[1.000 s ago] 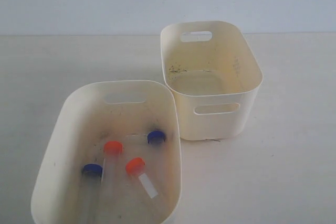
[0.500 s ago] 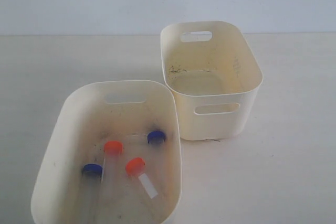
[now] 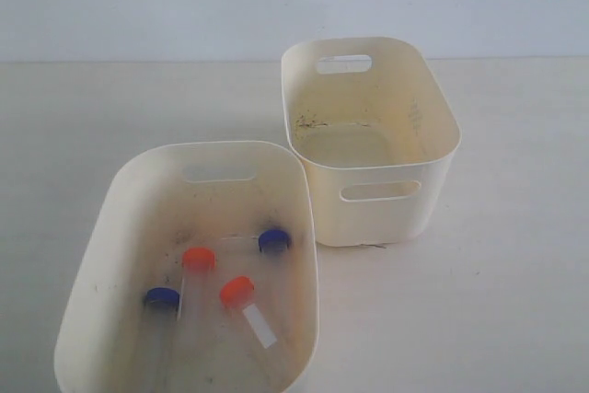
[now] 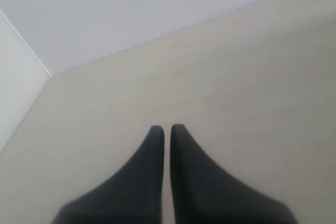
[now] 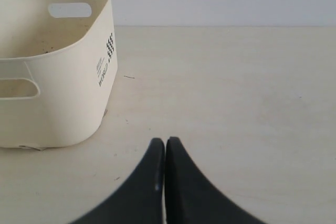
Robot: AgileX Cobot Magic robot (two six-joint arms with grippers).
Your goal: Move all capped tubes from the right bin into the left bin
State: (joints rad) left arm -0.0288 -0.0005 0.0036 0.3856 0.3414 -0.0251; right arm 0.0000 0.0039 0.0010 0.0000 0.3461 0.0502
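Several capped tubes lie in the left bin (image 3: pixel 110 200), at the front left of the exterior view. Two have blue caps (image 3: pixel 274 240) (image 3: pixel 162 298) and two orange-red caps (image 3: pixel 198 259) (image 3: pixel 237 290); one of the orange-red ones bears a white label (image 3: pixel 259 327). The right bin (image 3: pixel 386 190) stands behind and to the right, with no tube showing inside. My left gripper (image 4: pixel 167 128) is shut over bare table, holding nothing. My right gripper (image 5: pixel 165 140) is shut and empty, with the right bin (image 5: pixel 63 93) off to one side of it. Neither gripper shows in the exterior view.
The two bins nearly touch at their near corners. A pale wall rises behind the cream table (image 3: pixel 497 301). In the left wrist view the table edge (image 4: pixel 31 93) runs beside a white surface.
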